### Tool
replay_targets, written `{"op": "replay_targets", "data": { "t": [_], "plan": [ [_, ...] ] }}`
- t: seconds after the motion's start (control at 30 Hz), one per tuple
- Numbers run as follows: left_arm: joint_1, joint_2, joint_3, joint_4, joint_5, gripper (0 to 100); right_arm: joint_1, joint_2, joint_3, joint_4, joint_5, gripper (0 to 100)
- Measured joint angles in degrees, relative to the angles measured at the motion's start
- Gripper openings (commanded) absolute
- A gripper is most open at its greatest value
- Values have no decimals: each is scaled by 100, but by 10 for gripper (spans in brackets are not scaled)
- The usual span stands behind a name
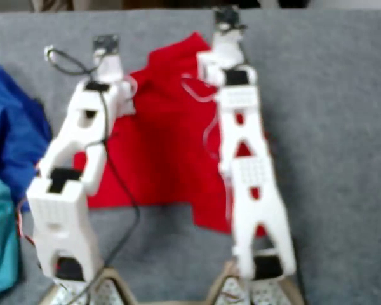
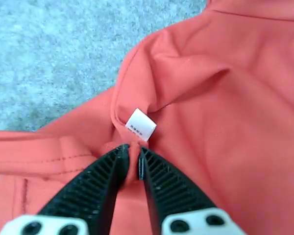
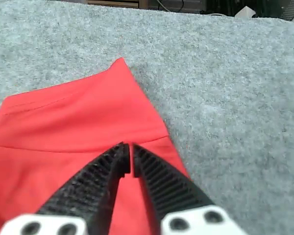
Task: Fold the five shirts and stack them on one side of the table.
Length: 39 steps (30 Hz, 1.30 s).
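- The red shirt (image 1: 159,140) lies spread on the grey table (image 1: 330,127) between the two arms, its long axis running from left to right.
- The left gripper (image 2: 132,152) is clamped on a ridge of red cloth at the side seam near the hem, just beside the white label (image 2: 140,125).
- The right gripper (image 3: 130,152) has its jaws together at the shirt's far corner; I cannot tell whether cloth is caught.
- Both grippers sit at the far side, so a fold would likely draw it toward the bases.
- A blue shirt (image 1: 13,133) and a teal shirt (image 1: 0,235) lie at the left side.
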Motion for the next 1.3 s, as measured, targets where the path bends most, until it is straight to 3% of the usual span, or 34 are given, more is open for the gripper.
{"op": "replay_targets", "data": {
  "t": [0.1, 0.23, 0.33, 0.47, 0.7, 0.87, 1.3],
  "plan": [
    [0, 0, 0, 0, 0, 19, 0, 123, 185, -440, 0, 262],
    [0, 0, 0, 0, 0, 19, 0, 440, 527, -615, 0, 249],
    [0, 0, 0, 0, 0, 19, 0, 457, 712, -677, 9, 194],
    [0, 0, -9, 0, 0, 19, 35, 448, 853, -747, 176, 6],
    [0, 0, -167, 0, 0, 19, 193, 448, 721, -677, 466, 6],
    [0, 0, -167, 0, 0, 19, 185, 422, 70, 475, 466, 6],
    [0, 0, -167, 0, 0, 19, 167, -1257, 26, 3938, 492, 9]
  ]
}}
